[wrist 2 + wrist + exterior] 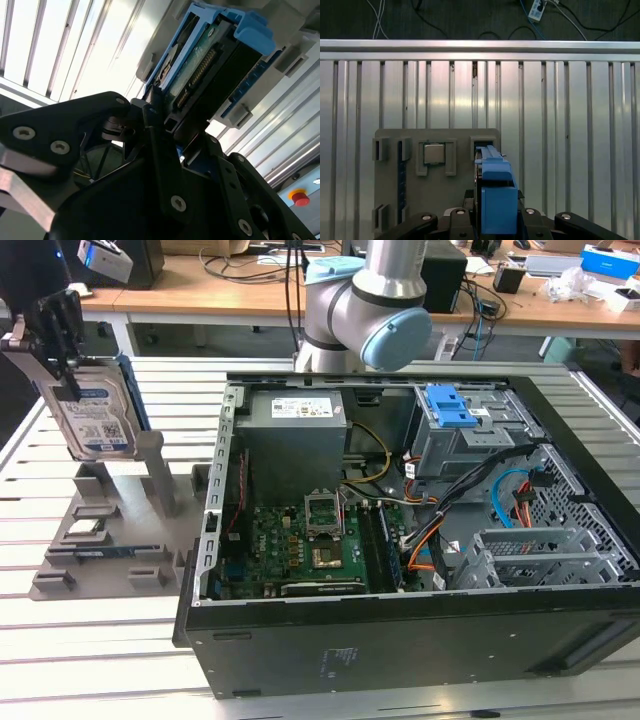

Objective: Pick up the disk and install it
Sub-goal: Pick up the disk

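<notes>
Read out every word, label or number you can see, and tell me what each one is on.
Nothing here can be read well enough to quote.
White-and-blue label on the disk: print too small.
White label on the grey power supply: too small.
Pale sticker on the black case front: blurred.

The exterior view looks obliquely down over the slatted aluminium counter (100,660). Both wrist views look closely past the black claw (164,119), sharing the blue-framed silver disk (496,200).
</notes>
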Motion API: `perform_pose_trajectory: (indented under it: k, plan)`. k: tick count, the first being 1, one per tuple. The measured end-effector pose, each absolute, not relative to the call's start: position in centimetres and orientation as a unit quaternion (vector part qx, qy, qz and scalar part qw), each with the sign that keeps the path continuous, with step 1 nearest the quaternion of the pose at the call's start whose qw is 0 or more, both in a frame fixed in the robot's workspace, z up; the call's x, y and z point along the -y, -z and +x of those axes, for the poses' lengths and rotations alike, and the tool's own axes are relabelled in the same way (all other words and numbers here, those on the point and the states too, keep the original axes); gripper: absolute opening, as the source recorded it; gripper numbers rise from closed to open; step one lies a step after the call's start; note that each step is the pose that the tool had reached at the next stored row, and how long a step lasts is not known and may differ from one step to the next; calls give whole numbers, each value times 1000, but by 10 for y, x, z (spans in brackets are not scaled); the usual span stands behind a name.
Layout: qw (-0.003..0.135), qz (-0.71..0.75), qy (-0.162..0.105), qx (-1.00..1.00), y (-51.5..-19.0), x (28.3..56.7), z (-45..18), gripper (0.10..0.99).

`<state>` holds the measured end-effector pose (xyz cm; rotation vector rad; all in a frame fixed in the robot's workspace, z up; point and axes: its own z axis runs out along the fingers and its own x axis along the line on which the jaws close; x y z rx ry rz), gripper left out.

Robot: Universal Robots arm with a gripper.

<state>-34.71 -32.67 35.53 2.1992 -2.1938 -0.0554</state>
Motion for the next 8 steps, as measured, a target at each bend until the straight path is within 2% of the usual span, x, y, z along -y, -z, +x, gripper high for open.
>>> perform_pose_trajectory:
  k: [8]
  plan:
    - [17, 708, 18, 706, -366, 327, -347, 365]
